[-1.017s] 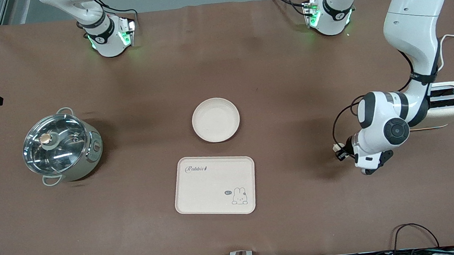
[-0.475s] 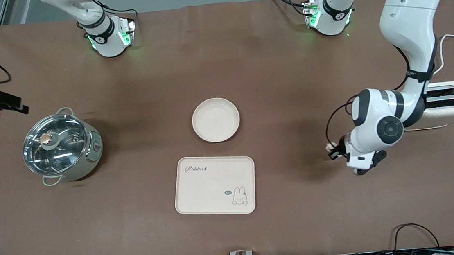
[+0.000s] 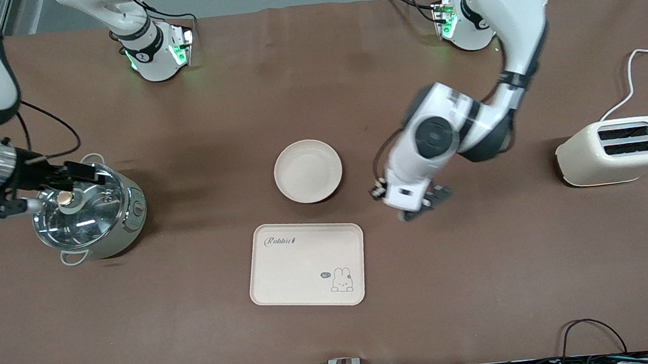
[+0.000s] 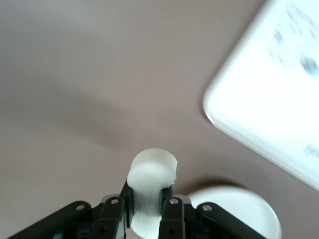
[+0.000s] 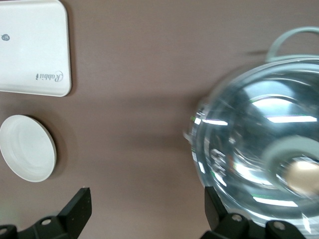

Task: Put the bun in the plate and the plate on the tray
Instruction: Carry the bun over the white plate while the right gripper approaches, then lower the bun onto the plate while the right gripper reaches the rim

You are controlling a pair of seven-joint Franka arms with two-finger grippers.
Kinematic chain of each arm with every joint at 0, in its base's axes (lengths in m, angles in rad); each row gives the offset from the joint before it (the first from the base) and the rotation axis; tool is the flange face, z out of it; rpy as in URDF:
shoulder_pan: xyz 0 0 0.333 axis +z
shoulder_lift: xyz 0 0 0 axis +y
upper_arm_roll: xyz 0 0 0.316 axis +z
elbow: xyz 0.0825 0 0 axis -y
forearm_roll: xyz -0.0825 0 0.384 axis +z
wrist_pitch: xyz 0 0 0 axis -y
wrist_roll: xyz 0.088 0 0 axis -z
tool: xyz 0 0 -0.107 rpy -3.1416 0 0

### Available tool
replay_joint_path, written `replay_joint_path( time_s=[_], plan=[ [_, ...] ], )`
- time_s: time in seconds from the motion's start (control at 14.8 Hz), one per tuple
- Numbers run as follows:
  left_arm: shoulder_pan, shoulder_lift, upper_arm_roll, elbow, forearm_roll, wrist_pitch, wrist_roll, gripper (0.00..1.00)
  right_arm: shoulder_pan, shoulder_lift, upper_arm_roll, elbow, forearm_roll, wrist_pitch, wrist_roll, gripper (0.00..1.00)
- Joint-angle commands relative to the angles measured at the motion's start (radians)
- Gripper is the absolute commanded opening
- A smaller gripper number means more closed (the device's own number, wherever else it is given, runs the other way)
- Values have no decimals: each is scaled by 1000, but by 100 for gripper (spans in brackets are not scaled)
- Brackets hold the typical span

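fingers (image 4: 172,214) pinch the bun (image 4: 152,172), unseen from front.

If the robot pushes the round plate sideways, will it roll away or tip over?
Probably neither. The plate is shallow and lies flat on the table, so it would likely just slide. Its raised rim may give fingers something to catch. It looks light for its width, judging by its thin walls in the right wrist view.

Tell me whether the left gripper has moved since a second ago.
Yes. The left gripper, shut on the bun, went from beside the toaster toward the plate, now close beside it.
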Motion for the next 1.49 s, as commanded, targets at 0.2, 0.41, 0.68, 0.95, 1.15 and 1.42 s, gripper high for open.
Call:
replay_joint_path(
  time_s=[0.2, 0.41, 0.68, 0.95, 1.15, 1.42],
  plan=[
    [-188, 153, 6, 142, 12, 65, -106, 25, 159, 104, -3, -148, 219, 233, 3, 100],
    [-240, 236, 6, 140, 13, 205, -154, 28, 257, 142, -3, -274, 369, 424, 3, 100],
    [-262, 251, 13, 129, 21, 230, -177, 55, 335, 152, 0, -334, 437, 515, 3, 100],
    [-250, 216, 16, 139, 21, 212, -175, 100, 484, 185, -1, -369, 633, 673, 3, 100],
    [-228, 149, 29, 142, 23, 131, -174, 100, 602, 225, -1, -383, 767, 820, 4, 100],
    [-165, 6, 85, 142, 122, -21, -160, 100, 745, 270, -1, -379, 921, 921, 1, 100]
  ],
)
